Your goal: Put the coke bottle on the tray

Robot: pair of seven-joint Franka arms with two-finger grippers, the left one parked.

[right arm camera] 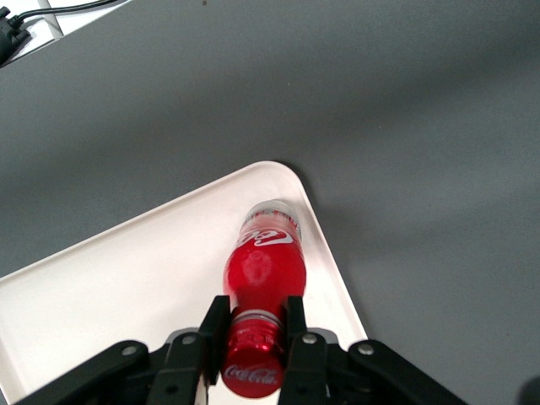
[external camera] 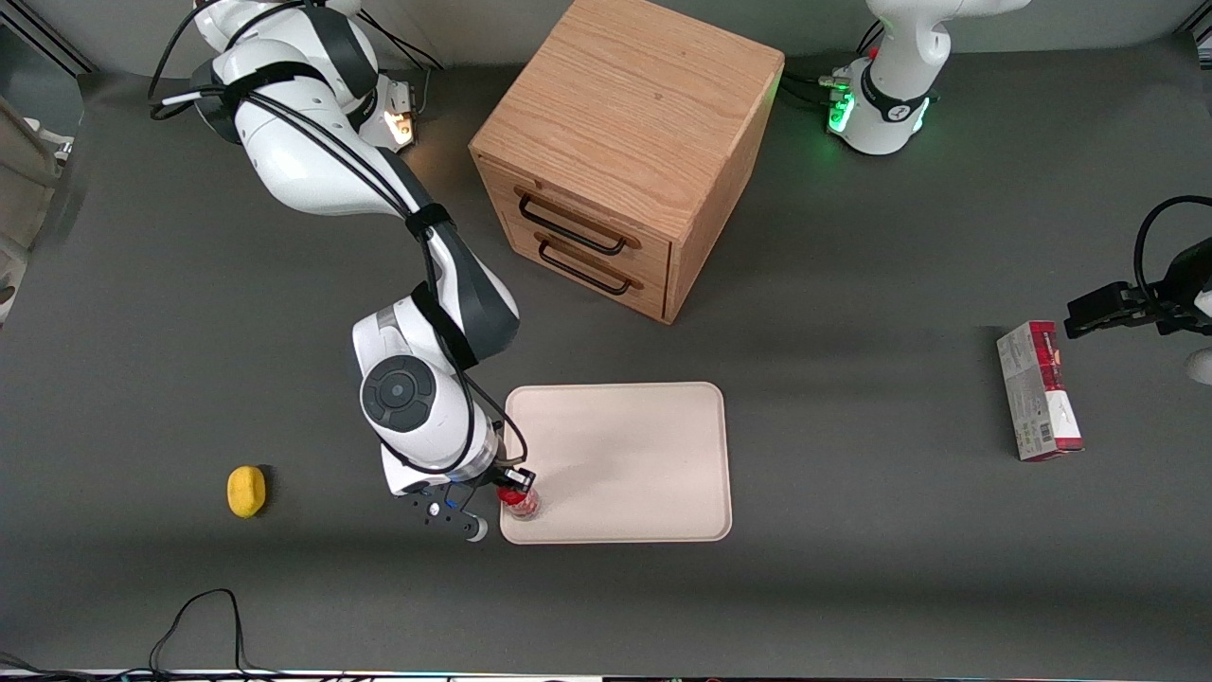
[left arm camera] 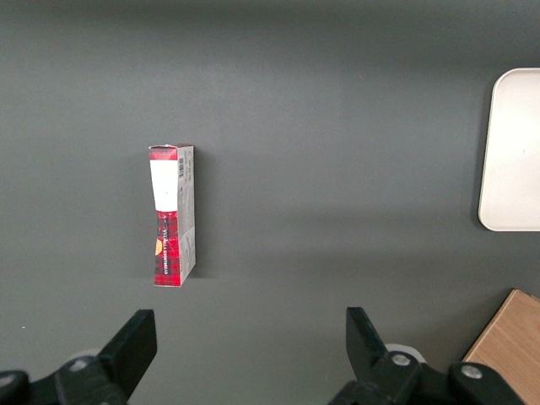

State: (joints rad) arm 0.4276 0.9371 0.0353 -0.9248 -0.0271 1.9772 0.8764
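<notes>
At the tray's (external camera: 620, 445) front corner nearest the working arm, my gripper (right arm camera: 255, 325) clamps the coke bottle's (right arm camera: 260, 270) neck; placing step, next I release.

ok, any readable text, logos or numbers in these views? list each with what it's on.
"Coca-Cola" in white script: on the cap of the coke bottle, held at the neck by the tool over the tray.
White script on the bottle's body label: partly seen, not readable.
Print and barcode on the red-and-grey box: too small.
</notes>
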